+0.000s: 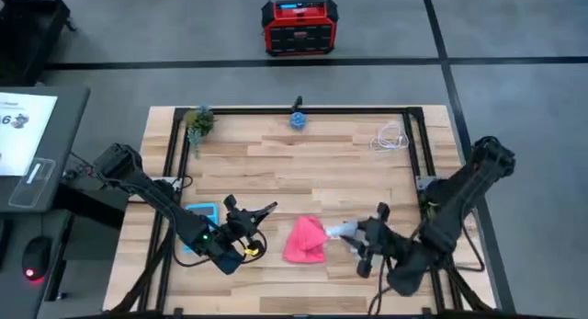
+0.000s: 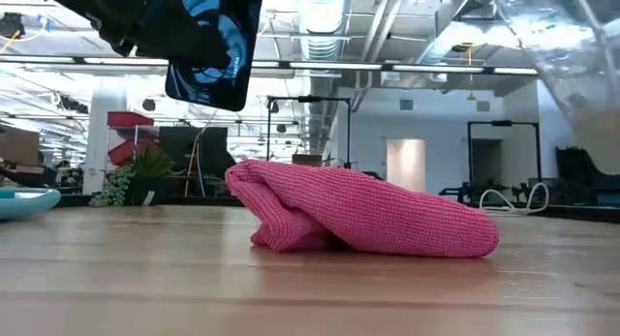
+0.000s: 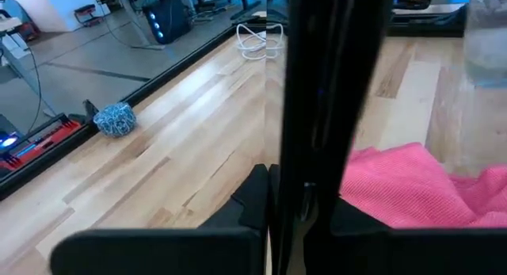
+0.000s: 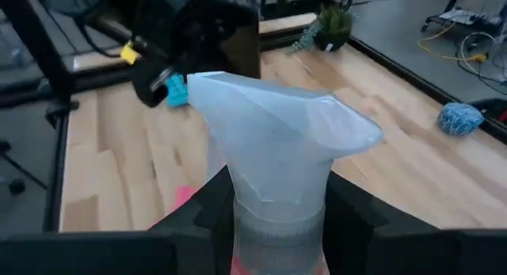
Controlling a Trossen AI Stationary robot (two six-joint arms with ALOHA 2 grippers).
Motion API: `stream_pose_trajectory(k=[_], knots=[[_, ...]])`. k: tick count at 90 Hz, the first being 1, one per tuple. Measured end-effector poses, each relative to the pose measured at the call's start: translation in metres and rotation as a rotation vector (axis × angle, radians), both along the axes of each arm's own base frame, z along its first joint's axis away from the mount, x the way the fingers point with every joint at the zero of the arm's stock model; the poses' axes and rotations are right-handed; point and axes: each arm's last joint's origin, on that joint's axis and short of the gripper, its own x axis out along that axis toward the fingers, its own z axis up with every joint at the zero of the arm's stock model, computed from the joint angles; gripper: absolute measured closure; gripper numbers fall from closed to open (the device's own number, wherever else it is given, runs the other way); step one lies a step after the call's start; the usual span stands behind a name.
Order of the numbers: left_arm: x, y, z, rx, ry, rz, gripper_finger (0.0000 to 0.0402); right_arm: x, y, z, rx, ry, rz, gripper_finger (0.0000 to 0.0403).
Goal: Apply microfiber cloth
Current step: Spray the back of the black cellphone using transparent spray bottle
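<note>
Microfiber cloth (image 1: 305,241), pink-red, bunched, lies on wooden table (image 1: 312,163) between grippers, untouched. Left gripper (image 1: 241,229) clamps thin black phone (image 3: 321,108) upright; right gripper (image 1: 367,241) clamps clear plastic spray bottle (image 4: 277,148). Risk: both grippers occupied; phone may slip during wiping.

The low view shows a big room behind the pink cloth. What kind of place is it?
Probably a workshop or robot lab. Bare ceiling ducts and strip lights hang overhead, metal frames stand on the open floor, and a red machine sits on grey concrete beside the table.
</note>
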Motion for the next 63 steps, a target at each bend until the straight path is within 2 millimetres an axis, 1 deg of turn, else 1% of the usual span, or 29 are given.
stream_pose_trajectory(k=[11, 21, 31, 43, 52, 57, 63], knots=[[0.0, 0.0, 0.0, 0.0, 0.0, 0.0, 0.0391, 0.0, 0.017, -0.013, -0.048, -0.036, -0.013, 0.0286], [0.0, 0.0, 0.0, 0.0, 0.0, 0.0, 0.0391, 0.0, 0.03, -0.021, -0.078, -0.09, -0.033, 0.0286], [0.0, 0.0, 0.0, -0.001, 0.0, 0.0, 0.0391, 0.005, 0.041, -0.036, -0.097, -0.117, -0.049, 0.0286], [0.0, 0.0, 0.0, -0.001, 0.0, 0.0, 0.0391, 0.013, 0.051, -0.048, -0.091, -0.152, -0.071, 0.0286], [0.0, 0.0, 0.0, -0.001, 0.0, -0.001, 0.0391, 0.016, 0.055, -0.058, -0.081, -0.146, -0.072, 0.0286], [0.0, 0.0, 0.0, -0.002, 0.0, -0.001, 0.0391, 0.016, 0.055, -0.06, -0.066, -0.142, -0.069, 0.0268], [0.0, 0.0, 0.0, -0.002, 0.0, -0.001, 0.0391, 0.016, 0.056, -0.059, -0.062, -0.13, -0.055, 0.0224]])
